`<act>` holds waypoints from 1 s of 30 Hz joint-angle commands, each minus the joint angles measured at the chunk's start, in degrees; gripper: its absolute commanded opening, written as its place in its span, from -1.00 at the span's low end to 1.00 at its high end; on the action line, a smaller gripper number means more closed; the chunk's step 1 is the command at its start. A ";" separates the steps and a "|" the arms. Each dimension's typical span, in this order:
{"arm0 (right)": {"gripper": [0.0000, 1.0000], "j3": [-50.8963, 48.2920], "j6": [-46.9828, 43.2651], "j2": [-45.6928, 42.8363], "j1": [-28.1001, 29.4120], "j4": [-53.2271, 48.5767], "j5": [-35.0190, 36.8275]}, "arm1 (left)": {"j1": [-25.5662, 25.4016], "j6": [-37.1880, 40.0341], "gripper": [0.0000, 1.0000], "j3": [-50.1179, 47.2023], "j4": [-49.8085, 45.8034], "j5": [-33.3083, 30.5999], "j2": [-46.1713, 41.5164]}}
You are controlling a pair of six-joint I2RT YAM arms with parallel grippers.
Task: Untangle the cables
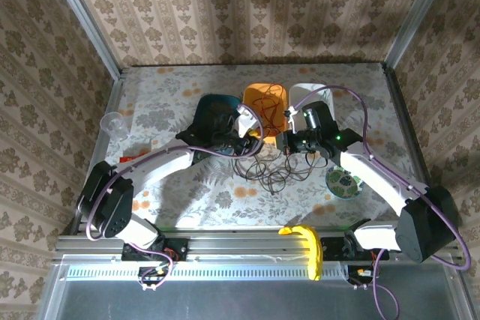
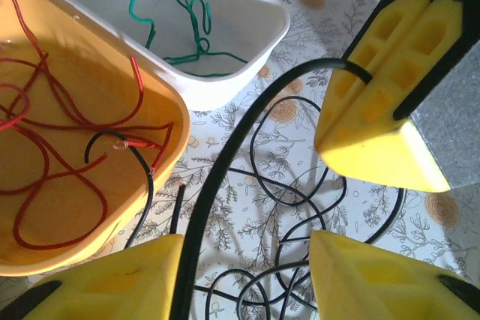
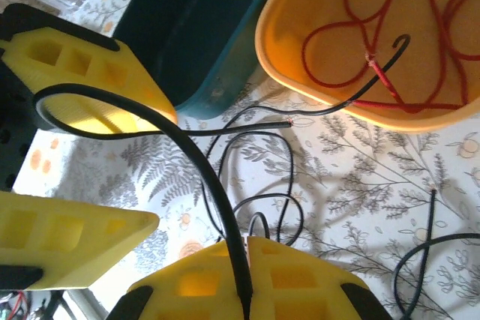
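The right gripper (image 3: 244, 252) is clamped on a thin, black, plastic-sheathed cable (image 3: 202, 177). Its yellow fingers are closed together and the strand runs out between them. The left gripper (image 2: 246, 260) is about half open and still opening just opposite. The same strand arcs over from the right gripper and passes through the left gripper's gap, lying along one finger without being pinched.

Below both grippers, on the flower-patterned counter (image 1: 150, 110), lies a loose tangle of black cables (image 1: 262, 170). Beyond the left gripper, a shallow orange plastic tray (image 2: 161, 106) holds red cables (image 2: 139, 80), and the white plastic tray (image 2: 232, 80) beside it holds a green cable (image 2: 199, 43). One black end hooks over the orange rim into that tray.

These wires look light and limp, and they seem to keep their curl. The smooth sheath would probably slip through a loose pinch, and a hard pull would likely tighten the loops rather than free them. The best place to take hold seems to be the raised span close beside the right gripper, where the strand hangs clear of the counter. From there the cable could be fed along gently, watching that the hooked end does not drag the tray.
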 commanded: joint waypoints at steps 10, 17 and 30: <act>-1.00 7.65 1.19 -2.39 -0.53 -2.72 4.93 | -0.92 1.26 0.19 -2.92 1.67 -3.50 -2.44; -1.00 22.35 0.80 -0.52 -0.29 -2.89 4.47 | 1.55 -6.64 0.50 -13.53 18.64 -24.83 -12.45; -1.00 44.44 10.58 24.95 1.44 7.45 -5.07 | 3.40 -28.73 0.58 -13.84 -7.42 -75.81 -18.70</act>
